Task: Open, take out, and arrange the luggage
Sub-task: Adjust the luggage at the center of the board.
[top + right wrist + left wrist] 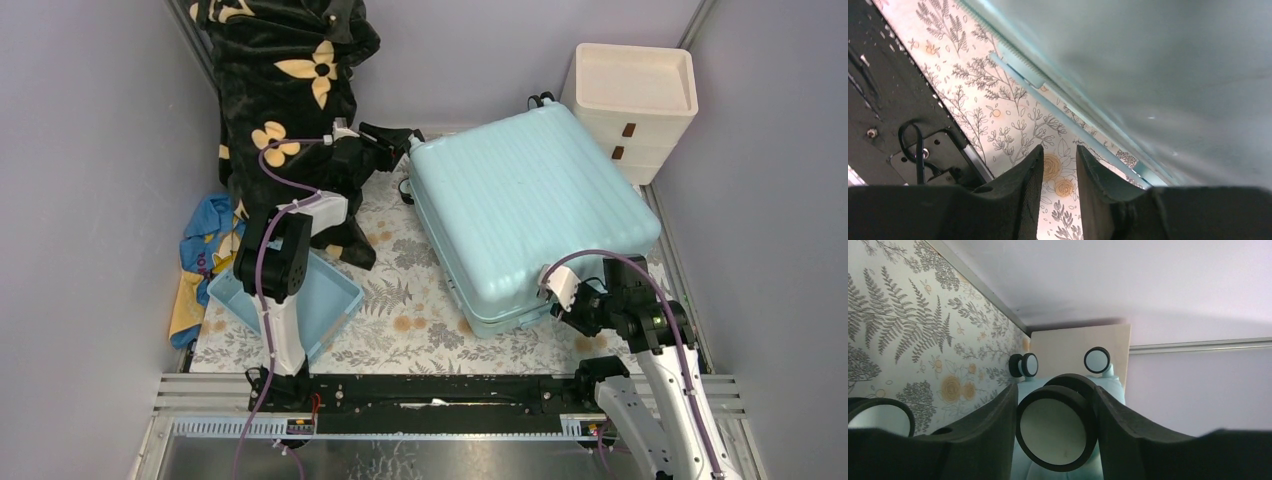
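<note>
- Luggage is laid flat and closed on the fern-print tablecloth, right of centre, with the cream drawer unit just behind.
- Left gripper is placed at the far-left corner; a black-rimmed caster wheel is pinched between the jaws.
- Right gripper is held low beside the near zipper edge; the jaws are narrowly parted, with nothing gripped.
</note>
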Controlling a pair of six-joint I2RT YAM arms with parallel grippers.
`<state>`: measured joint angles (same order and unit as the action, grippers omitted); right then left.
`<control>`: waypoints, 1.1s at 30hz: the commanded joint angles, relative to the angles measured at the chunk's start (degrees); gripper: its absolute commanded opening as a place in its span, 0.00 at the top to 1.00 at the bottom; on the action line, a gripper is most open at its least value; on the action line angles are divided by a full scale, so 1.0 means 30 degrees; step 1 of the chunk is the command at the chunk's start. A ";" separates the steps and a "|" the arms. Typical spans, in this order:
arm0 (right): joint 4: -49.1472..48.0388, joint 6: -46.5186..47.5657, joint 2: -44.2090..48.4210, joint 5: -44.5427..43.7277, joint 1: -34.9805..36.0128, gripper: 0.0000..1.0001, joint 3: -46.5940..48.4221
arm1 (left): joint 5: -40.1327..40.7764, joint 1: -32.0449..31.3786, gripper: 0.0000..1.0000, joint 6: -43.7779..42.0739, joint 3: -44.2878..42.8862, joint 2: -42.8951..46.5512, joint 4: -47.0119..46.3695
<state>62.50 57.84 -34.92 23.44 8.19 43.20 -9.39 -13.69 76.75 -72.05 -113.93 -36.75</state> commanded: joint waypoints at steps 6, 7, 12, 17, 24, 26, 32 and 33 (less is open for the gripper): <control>-0.2076 -0.4652 -0.0509 -0.1377 -0.0884 0.70 0.1605 | -0.0570 0.0493 0.69 0.1758 0.1807 0.1059 -0.2905; -0.2331 -0.5489 -0.0536 -0.1893 -0.0974 0.75 0.1758 | -0.0472 0.0580 0.72 0.1674 0.2088 0.1326 -0.3007; -0.3540 -0.8614 -0.0247 -0.4505 -0.1386 0.87 0.2137 | 0.0096 0.0960 0.81 0.0916 0.3138 0.3049 -0.2803; -0.4477 -0.9888 -0.0101 -0.5445 -0.1584 0.87 0.2292 | 0.0813 0.1136 0.82 0.0062 0.4360 0.5121 -0.2259; -0.6262 -1.0087 -0.1929 -0.4709 -0.1575 0.87 0.2953 | 0.1317 0.1583 0.83 -0.1235 0.7141 0.8285 -0.1525; -0.6760 -1.0106 -0.2857 -0.4260 -0.1577 0.87 0.3354 | 0.1405 0.1856 0.83 -0.1549 0.8035 0.9225 -0.1278; -0.8316 -0.9425 -0.5514 -0.2748 -0.1580 0.87 0.4451 | 0.1606 0.2249 0.83 -0.2281 1.0742 1.2314 -0.0487; -0.8513 -0.9271 -0.5981 -0.2471 -0.1581 0.87 0.4721 | 0.1631 0.2257 0.83 -0.2405 1.1108 1.2781 -0.0298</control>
<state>50.76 29.61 -47.99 9.17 3.22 53.17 -6.31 -8.19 71.26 -41.43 -83.02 -32.49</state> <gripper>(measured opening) 0.131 0.596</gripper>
